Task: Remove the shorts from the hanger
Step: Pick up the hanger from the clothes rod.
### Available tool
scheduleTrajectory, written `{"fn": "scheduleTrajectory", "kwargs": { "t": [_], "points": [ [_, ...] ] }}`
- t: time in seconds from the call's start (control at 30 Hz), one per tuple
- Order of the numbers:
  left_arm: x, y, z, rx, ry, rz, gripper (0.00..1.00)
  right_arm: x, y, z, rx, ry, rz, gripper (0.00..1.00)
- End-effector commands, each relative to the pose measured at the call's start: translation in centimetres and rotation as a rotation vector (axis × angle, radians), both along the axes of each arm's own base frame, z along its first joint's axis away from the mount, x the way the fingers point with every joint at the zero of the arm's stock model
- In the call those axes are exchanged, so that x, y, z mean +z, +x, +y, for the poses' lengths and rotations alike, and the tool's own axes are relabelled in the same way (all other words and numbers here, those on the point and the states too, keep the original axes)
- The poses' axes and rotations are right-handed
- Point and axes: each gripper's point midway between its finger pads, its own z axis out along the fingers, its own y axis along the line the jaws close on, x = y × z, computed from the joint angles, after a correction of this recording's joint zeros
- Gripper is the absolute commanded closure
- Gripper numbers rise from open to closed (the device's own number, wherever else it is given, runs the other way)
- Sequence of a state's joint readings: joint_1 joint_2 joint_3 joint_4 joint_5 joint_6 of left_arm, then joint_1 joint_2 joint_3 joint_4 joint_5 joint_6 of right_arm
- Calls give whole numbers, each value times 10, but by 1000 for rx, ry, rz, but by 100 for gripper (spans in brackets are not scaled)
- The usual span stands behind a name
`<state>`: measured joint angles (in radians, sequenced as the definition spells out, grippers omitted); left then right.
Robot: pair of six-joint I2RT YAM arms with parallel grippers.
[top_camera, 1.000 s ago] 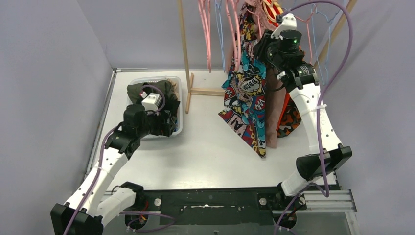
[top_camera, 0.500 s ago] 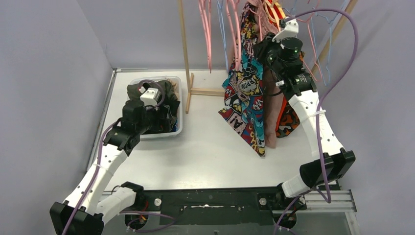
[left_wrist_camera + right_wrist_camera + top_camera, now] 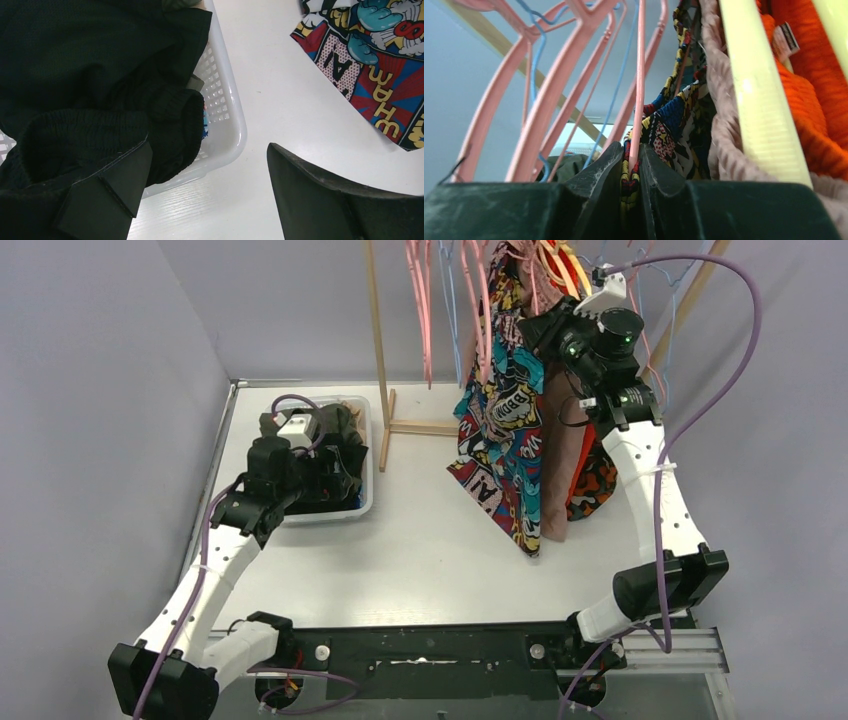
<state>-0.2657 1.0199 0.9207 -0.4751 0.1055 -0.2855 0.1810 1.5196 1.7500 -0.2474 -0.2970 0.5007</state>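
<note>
You have the comic-print shorts (image 3: 505,440) hanging from a pink hanger (image 3: 640,75) at about one o'clock on the table (image 3: 420,540) in the top view, their hem draped down onto the surface; the right gripper (image 3: 630,172) is raised to the waistband, its jaws clamped together on a fold of that comic-print fabric with the hanger's thin pink bar pinched in the same bite; just at three o'clock of that grip in the wrist view you see a knitted dusty pink waistband (image 3: 724,130), then a pale yellow hanger (image 3: 759,100), then orange shorts (image 3: 804,100); from above, the dusty pink shorts (image 3: 562,460) hang touching the comic-print pair on its three o'clock side, with orange-black patterned shorts (image 3: 592,485) beyond them; bare pink hangers (image 3: 425,300) dangle at nine o'clock of the clothes, beside the wooden rack (image 3: 378,350); well apart, at ten o'clock on the table, your left gripper (image 3: 209,150) hovers with its jaws spread wide and holding nothing, over the corner of a white basket (image 3: 227,110); black shorts (image 3: 100,75) lie piled in that basket, spilling over its rim; one finger sits over their waistband, though you cannot tell whether it touches.
</note>
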Motion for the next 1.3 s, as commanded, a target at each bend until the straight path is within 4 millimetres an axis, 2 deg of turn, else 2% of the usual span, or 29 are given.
{"fn": "scheduleTrajectory", "kwargs": {
  "t": [0.0,0.17,0.37,0.5,0.6,0.67,0.77,0.93,1.13,1.27],
  "points": [
    [26,12,5,41,-11,-74,14,82,-17,16,118,19,-251,100],
    [26,11,17,89,-5,-85,13,85,-15,23,135,-14,-267,100],
    [22,9,13,48,2,-64,13,88,-28,23,89,-31,-290,100],
    [25,9,13,46,0,-74,13,90,-46,19,59,-41,-312,100],
    [26,7,10,36,-15,-68,13,88,-51,11,14,-10,-256,100],
    [24,6,9,37,-25,-48,13,82,-57,14,26,3,-256,100],
    [23,4,5,20,-40,-25,13,92,-66,20,41,11,-316,100],
    [22,-5,-2,-10,-72,3,13,101,-71,16,26,17,-317,100],
    [18,-19,-12,-44,-141,36,13,78,-88,14,36,39,-268,100],
    [23,-25,-16,-55,-173,32,13,46,-104,5,8,39,-204,100]
  ]
}}
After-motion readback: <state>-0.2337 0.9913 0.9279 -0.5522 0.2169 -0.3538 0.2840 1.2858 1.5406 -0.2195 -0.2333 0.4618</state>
